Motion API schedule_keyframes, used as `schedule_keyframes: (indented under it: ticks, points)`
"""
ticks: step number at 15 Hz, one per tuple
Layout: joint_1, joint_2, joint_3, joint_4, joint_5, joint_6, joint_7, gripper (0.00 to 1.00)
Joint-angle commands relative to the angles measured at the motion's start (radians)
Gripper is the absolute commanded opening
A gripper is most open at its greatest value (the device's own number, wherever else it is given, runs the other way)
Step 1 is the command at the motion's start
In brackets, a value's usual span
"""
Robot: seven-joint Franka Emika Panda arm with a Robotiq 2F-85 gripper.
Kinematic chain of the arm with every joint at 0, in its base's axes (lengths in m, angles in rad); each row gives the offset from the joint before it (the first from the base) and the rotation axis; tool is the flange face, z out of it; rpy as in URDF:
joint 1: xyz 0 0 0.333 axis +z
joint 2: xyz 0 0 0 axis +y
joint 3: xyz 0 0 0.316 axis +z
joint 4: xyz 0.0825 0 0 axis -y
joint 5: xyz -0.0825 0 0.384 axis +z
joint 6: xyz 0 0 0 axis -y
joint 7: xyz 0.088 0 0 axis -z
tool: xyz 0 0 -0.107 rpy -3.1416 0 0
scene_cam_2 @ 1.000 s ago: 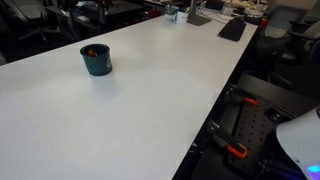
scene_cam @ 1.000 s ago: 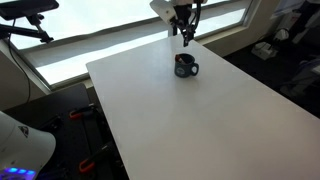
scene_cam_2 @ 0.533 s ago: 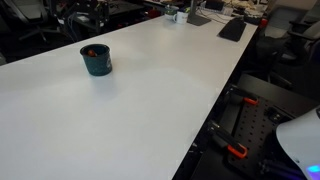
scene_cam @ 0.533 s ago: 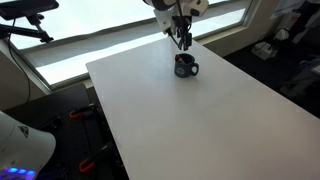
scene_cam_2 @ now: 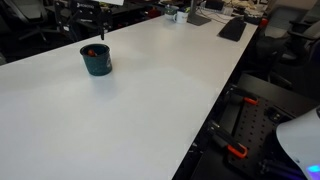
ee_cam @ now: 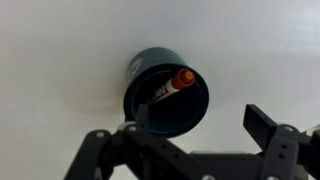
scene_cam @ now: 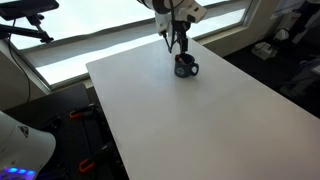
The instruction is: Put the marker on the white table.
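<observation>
The marker (ee_cam: 172,86), white with an orange-red cap, leans inside the dark blue-black mug (ee_cam: 165,100). The mug stands on the white table (ee_cam: 60,50) and shows in both exterior views (scene_cam: 186,67) (scene_cam_2: 97,61). A reddish bit of the marker (scene_cam_2: 93,50) shows at the mug's rim. My gripper (ee_cam: 199,117) is open and empty. Its fingers hang just above the mug, one over the rim and one beside it. In an exterior view the gripper (scene_cam: 177,44) is right above the mug at the table's (scene_cam: 200,120) far end.
Windows run behind the table's far edge (scene_cam: 120,45). Office chairs and desks with clutter (scene_cam_2: 215,15) stand beyond the table (scene_cam_2: 150,110). Red-and-black clamps sit on the black bench beside it.
My gripper has come down and shifted slightly toward the mug. The mug and marker have not moved.
</observation>
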Motion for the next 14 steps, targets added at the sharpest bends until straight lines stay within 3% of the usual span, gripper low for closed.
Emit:
schedule_keyframes:
  ticks: [1, 7, 13, 14]
  points:
    - [0.021, 0.004, -0.027, 0.002, -0.003, 0.005, 0.012, 1.0]
    - [0.046, 0.075, -0.068, 0.024, -0.008, 0.025, 0.052, 1.0]
    - [0.043, 0.111, -0.061, 0.025, 0.007, 0.013, 0.038, 1.0]
    - [0.044, 0.115, -0.061, 0.03, 0.007, 0.013, 0.038, 0.95]
